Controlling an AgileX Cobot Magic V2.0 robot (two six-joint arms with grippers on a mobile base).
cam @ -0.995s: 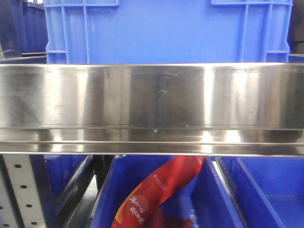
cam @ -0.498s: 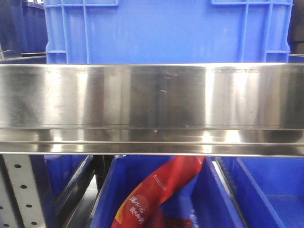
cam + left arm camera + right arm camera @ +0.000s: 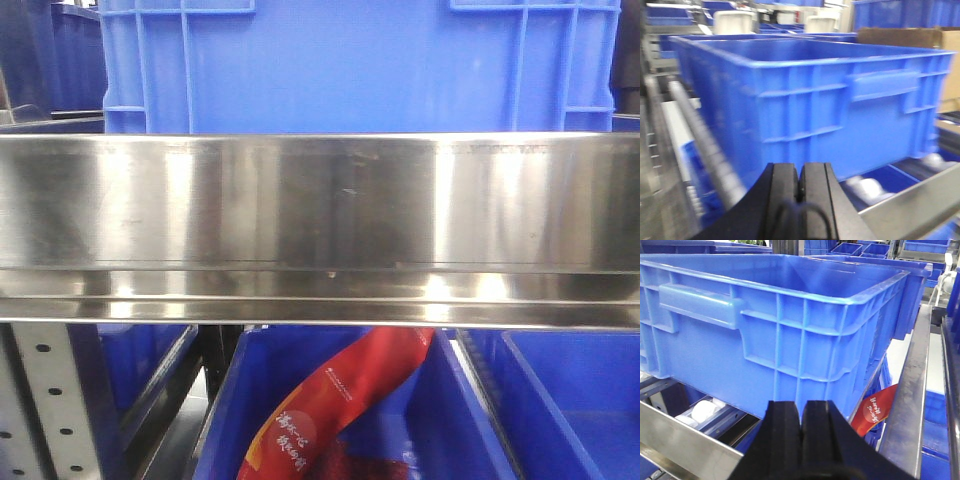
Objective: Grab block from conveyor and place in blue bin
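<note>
Warehouse: stacked blue crates (image 3: pixel 805 105), steel roller racks (image 3: pixel 320 230)

1. Bright light overall; some dark corners.
2. Front view: the steel rail (image 3: pixel 320 230) carries broad vertical glare bands and a thin white streak low down; focus fairly sharp.
3. Left wrist view: heavily smeared; the blue bin (image 3: pixel 815 100) has soft edges; rollers below are washed out.
4. Right wrist view: crisp; soft sheen along the bin rim.
</note>
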